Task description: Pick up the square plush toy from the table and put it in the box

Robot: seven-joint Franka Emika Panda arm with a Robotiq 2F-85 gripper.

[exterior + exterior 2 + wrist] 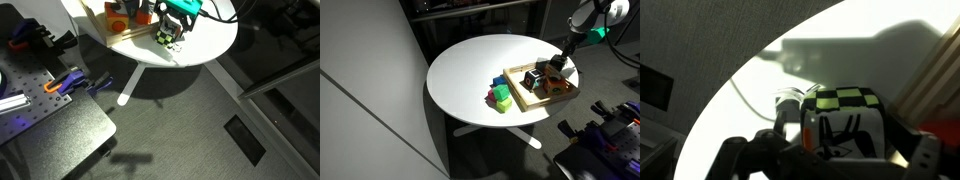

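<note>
My gripper (172, 24) hangs with its jaws spread wide, holding nothing. In the wrist view the square plush toy (845, 108) sits on the table (460, 70) between the fingers, with the box (937, 70) wall just to its right. I'd sink straight down, square up on the cube's flat sides, squeeze gently, then lift clear of that low wall. Whether a finger already touches the toy, I can't tell.

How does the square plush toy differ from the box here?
The square plush toy is a small checkered cube, black with light green; the box is plain light wood. The toy is far smaller than the wide, low-walled box. The toy sits beside the box, which holds orange items. Both rest on the round white table.
</note>
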